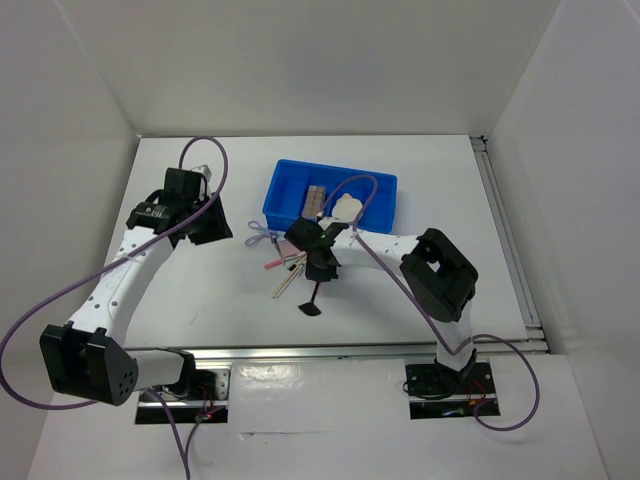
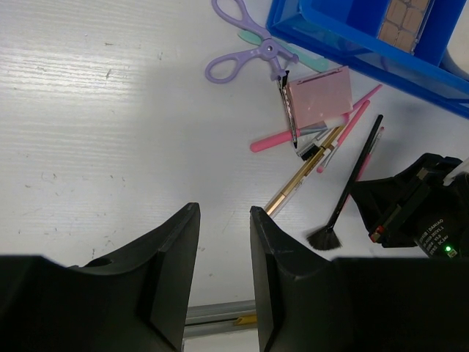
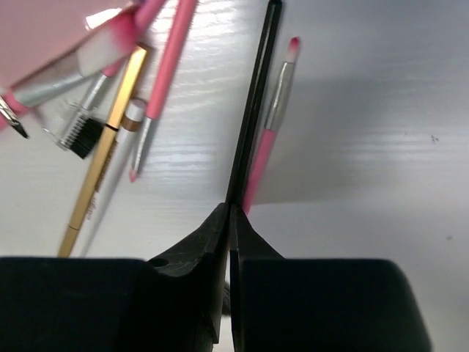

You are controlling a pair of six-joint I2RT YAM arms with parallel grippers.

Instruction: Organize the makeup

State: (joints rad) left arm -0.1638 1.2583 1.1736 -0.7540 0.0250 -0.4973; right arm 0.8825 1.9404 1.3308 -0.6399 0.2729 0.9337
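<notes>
**Risk: thin handle, crowded pile**

Left gripper (image 2: 222, 214): jaws apart, empty, over bare tabletop (image 2: 110, 110) left of the sticks.

Right gripper (image 3: 229, 213): pinched on the black brush (image 3: 253, 110) handle, mid-tabletop, on the near side of the blue tray (image 2: 330, 44).

The pink stick (image 3: 265, 147) touches the handle, so lifting may drag it. The grip is narrow, so the brush may swivel or slip.

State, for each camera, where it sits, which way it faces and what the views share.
Top external: high behind the robot, looking down on the table, blue tray and both arms.
Left wrist: looks down past the open left gripper at scattered makeup.
Right wrist: low over the table, right gripper shut on the black brush.
Shared: all three show that brush.
</notes>
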